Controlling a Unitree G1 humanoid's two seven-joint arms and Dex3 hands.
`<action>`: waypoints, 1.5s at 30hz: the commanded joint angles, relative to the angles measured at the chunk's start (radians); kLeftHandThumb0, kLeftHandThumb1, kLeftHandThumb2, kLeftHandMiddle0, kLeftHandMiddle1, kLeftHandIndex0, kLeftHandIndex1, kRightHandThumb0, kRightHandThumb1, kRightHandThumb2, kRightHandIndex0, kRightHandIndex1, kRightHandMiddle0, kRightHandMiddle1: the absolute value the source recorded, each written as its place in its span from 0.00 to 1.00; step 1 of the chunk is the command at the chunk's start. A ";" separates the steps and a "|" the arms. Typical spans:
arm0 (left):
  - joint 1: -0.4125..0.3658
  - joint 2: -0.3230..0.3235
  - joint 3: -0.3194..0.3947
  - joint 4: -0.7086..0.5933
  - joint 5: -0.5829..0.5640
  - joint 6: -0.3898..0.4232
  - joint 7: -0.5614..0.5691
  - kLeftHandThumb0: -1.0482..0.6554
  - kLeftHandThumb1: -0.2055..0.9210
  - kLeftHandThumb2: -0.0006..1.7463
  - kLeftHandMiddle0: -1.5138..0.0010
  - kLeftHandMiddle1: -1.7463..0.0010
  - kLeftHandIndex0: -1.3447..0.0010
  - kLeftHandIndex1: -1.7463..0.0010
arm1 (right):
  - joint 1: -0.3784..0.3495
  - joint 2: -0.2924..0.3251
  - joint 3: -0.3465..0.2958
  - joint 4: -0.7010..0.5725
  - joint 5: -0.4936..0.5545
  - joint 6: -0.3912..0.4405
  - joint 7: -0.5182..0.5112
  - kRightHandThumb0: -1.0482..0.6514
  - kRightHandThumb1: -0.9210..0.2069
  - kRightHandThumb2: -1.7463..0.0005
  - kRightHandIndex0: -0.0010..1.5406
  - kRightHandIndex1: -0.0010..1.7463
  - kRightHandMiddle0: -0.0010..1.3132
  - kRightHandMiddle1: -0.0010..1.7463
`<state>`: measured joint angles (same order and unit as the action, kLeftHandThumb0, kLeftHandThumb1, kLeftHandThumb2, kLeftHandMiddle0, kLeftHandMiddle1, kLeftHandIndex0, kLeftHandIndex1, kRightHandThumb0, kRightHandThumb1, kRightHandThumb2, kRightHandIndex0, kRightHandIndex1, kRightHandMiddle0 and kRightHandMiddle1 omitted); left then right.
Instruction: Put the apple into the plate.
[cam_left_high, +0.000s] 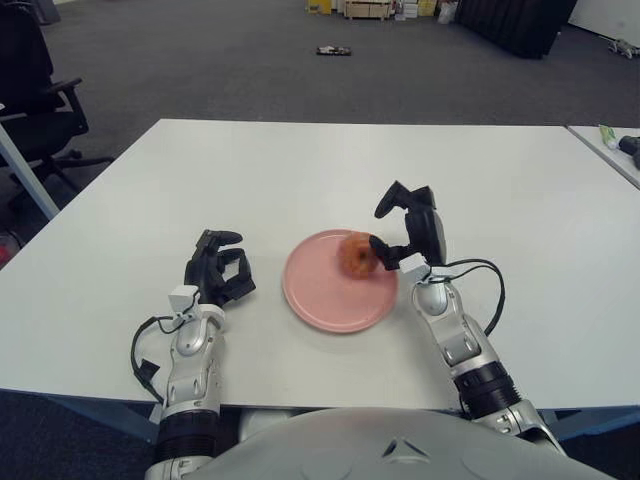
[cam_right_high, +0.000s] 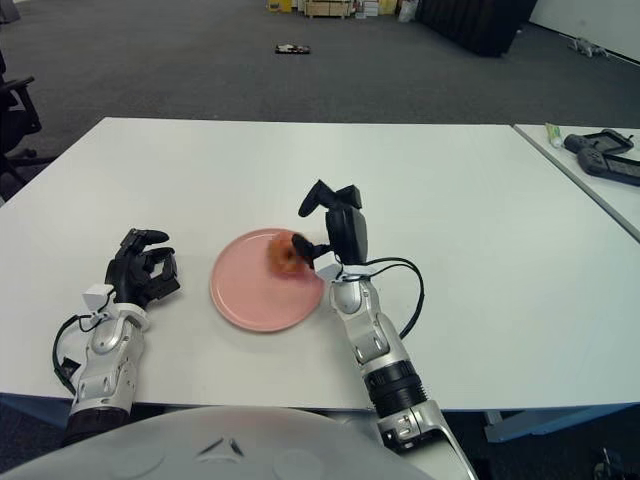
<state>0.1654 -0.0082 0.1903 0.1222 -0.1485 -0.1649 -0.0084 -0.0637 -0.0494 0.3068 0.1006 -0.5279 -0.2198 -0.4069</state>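
The reddish apple (cam_left_high: 355, 254) is on the pink plate (cam_left_high: 322, 292), at its back right part, and looks blurred. My right hand (cam_left_high: 386, 232) stands just to the right of the apple with its fingers spread; the upper fingers are raised above the apple and the thumb is close beside it. I cannot tell whether the thumb touches the apple. My left hand (cam_left_high: 222, 268) shows to the left of the plate with its fingers curled and holds nothing.
The plate sits near the front middle of a white table (cam_left_high: 300, 170). A second table at the right carries a black device (cam_right_high: 605, 155) and a green tube (cam_right_high: 553, 133). An office chair (cam_left_high: 40, 90) stands at the far left.
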 joint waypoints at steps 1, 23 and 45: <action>0.006 0.002 -0.002 0.010 0.006 0.024 0.006 0.61 0.49 0.74 0.64 0.01 0.70 0.00 | -0.023 0.001 0.012 0.009 -0.004 -0.004 0.033 0.62 0.85 0.01 0.58 0.98 0.49 1.00; 0.008 0.001 0.004 -0.001 -0.006 0.045 0.004 0.61 0.49 0.75 0.64 0.00 0.70 0.00 | -0.068 -0.030 0.094 0.128 -0.054 -0.032 0.135 0.62 0.83 0.04 0.58 0.96 0.48 1.00; 0.006 -0.002 0.005 0.001 -0.012 0.039 -0.004 0.61 0.48 0.75 0.64 0.00 0.69 0.00 | -0.056 -0.050 0.098 0.110 -0.092 -0.013 0.146 0.61 0.83 0.04 0.57 0.97 0.47 1.00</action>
<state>0.1653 -0.0069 0.1956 0.1111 -0.1522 -0.1425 -0.0089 -0.1052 -0.0899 0.4073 0.2209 -0.6104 -0.2456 -0.2716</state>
